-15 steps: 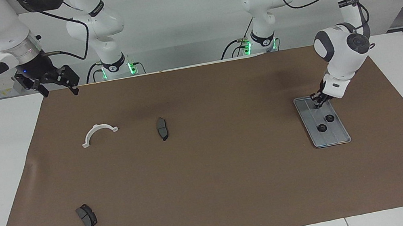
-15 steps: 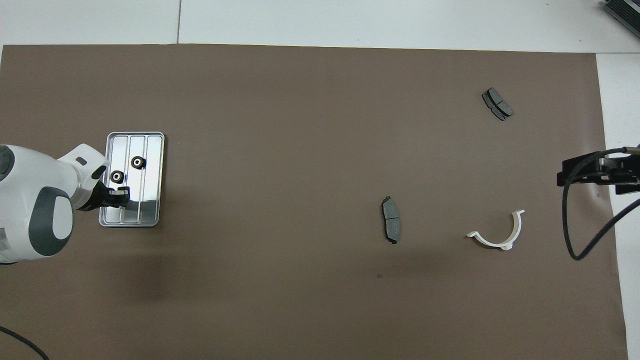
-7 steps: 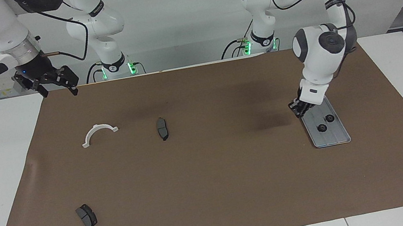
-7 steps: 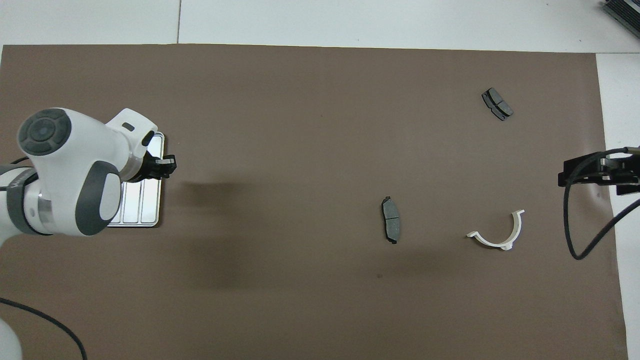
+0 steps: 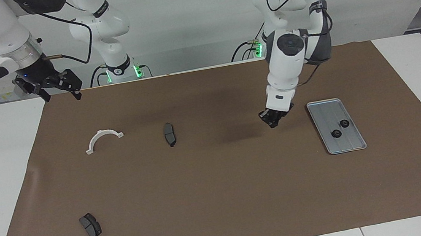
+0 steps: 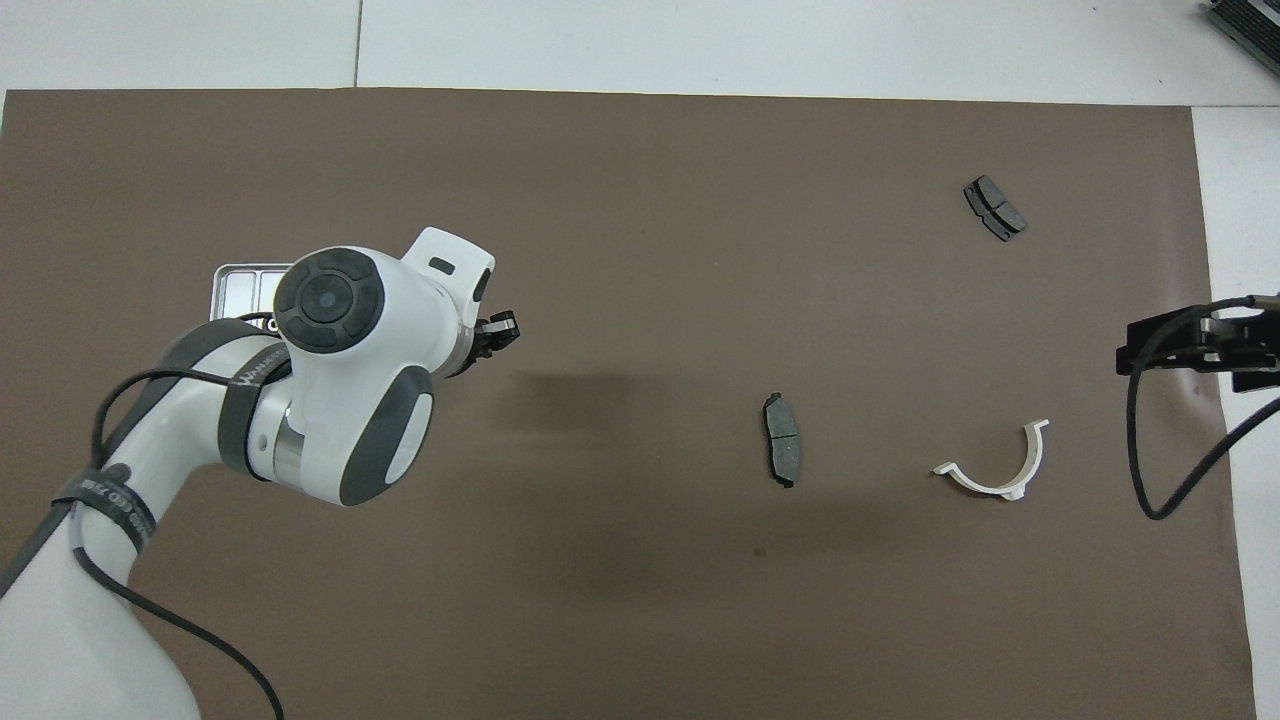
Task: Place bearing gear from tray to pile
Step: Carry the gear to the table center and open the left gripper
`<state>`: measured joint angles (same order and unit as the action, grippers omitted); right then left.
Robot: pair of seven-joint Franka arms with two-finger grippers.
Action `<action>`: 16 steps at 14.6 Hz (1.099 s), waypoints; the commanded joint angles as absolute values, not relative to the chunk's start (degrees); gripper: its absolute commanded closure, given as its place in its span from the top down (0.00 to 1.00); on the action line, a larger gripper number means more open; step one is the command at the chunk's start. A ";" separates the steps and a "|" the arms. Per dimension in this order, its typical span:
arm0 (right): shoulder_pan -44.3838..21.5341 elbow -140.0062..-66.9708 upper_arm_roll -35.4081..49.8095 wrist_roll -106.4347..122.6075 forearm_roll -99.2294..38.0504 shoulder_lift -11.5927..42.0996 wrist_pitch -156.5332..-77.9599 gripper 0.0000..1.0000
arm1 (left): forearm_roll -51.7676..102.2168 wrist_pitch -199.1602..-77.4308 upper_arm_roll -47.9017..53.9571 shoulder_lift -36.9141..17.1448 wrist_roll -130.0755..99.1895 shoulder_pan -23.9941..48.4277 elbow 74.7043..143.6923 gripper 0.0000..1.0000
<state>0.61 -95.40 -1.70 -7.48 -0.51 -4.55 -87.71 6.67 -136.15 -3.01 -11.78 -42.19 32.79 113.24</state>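
L arm bends down from top centre of facing view, wrist angled, left pincer [image 5: 274, 121] hanging over bare brown mat [image 5: 224, 201] beside the tray [image 5: 322, 108], tips slightly apart; can't tell if a gear sits between them. Tray lies mid-right in facing view, two black gears [image 5: 336, 133] [image 5: 345, 123] in it. Pile parts at frame left: white half-ring [image 5: 103, 139], brake pad [image 5: 169, 134], 2nd pad [image 5: 90, 226] lower left. R arm waits upper left, right pincer [image 5: 60, 88] spread, over surface edge.
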 commanded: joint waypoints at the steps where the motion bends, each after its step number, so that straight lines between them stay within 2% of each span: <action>1: 1.32 -97.65 -1.41 -7.91 -0.79 -6.50 -88.59 1.00 | 10.88 -145.07 -4.04 -15.46 -45.87 37.78 112.15 0.00; 4: 1.32 -97.65 -1.41 -7.91 -0.79 -6.50 -88.59 1.00 | 16.15 -157.29 -3.26 -20.55 -45.80 41.30 112.67 0.00; 9: 1.32 -97.65 -1.41 -7.91 -0.79 -6.50 -88.59 1.00 | 19.77 -166.71 2.89 -23.81 -45.26 40.08 112.85 0.00; 13: 1.32 -97.65 -1.41 -7.91 -0.79 -6.50 -88.59 1.00 | 20.30 -168.92 5.79 -24.43 -45.18 38.32 112.85 0.00; 15: 1.32 -97.65 -1.41 -7.91 -0.79 -6.50 -88.59 1.00 | 20.65 -169.28 6.06 -24.78 -45.26 38.41 113.03 0.31; 16: 1.32 -97.65 -1.41 -7.91 -0.79 -6.50 -88.59 1.00 | 20.74 -169.28 6.15 -24.70 -45.26 38.50 113.11 0.53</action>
